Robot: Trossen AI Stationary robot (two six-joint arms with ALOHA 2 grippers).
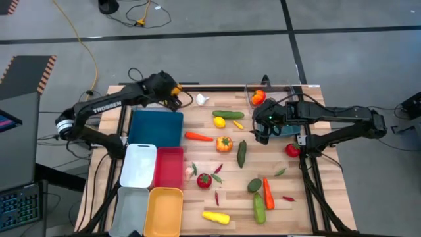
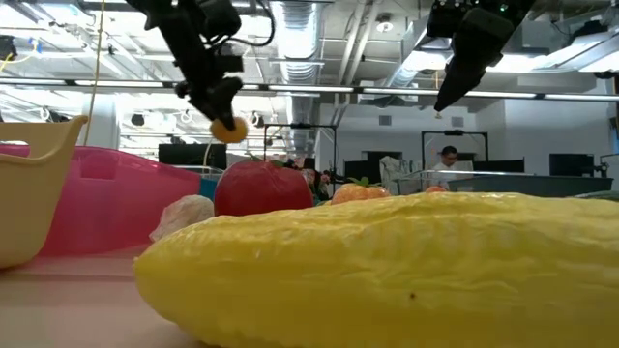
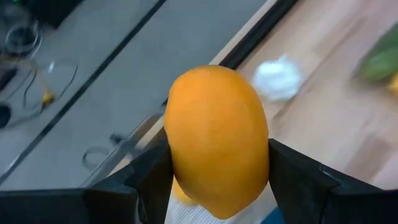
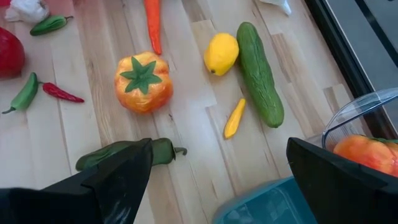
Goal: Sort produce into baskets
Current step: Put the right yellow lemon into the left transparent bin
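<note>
Writing: "TROSSEN" in white letters along the left arm [image 1: 108, 105]; nothing else legible.

Nearest, low view: yellow squash [image 2: 387, 266] lying across the foreground, long axis sideways, blocking most of the table. Behind it a red tomato [image 2: 259, 188], a white garlic [image 2: 182, 215], the red basket [image 2: 106, 198] and the yellow basket [image 2: 34, 184].

Table centre, high view: orange pepper [image 1: 223, 143]; carrot [image 1: 198, 137] lying crosswise; dark green pepper lengthwise; lemon [image 1: 219, 122] just beside a green cucumber [image 1: 228, 114] lying crosswise.

Left gripper [image 1: 173, 93]: raised over the table's far edge, beyond the dark blue basket [image 1: 156, 127]; fingers part-spread and clamped on an orange fruit [image 3: 217, 149], its long axis upright between them. A second garlic [image 1: 201, 100] lies near.

Right gripper [image 1: 262, 133]: fingers spread wide, holding nothing, above the teal basket [image 4: 280, 202]. The clear basket [image 1: 253, 89] holds an orange-red fruit [image 1: 258, 97].

Farthest: a person [image 2: 448, 158] in the room.
</note>
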